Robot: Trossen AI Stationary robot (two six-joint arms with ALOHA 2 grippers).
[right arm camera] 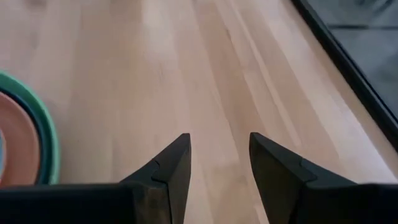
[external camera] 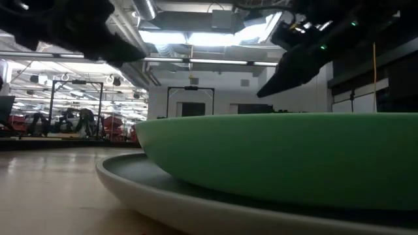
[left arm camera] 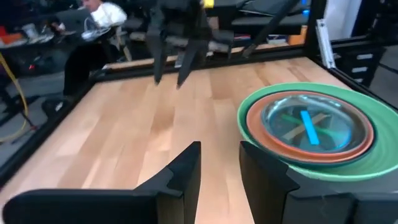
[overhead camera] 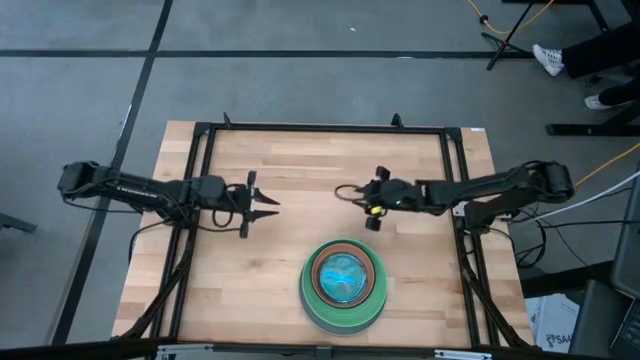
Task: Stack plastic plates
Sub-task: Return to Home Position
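One nested stack of plastic plates [overhead camera: 343, 282], grey at the bottom and cyan on top, sits by the table's [overhead camera: 270, 150] near edge. Both grippers hover behind it, jaws apart and empty: the right gripper [overhead camera: 347, 194] nearer, the left gripper [overhead camera: 266, 207] farther.

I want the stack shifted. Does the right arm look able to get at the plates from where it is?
Probably yes: the right gripper hangs, fingers open, over bare table near the plates, with nothing standing between them.
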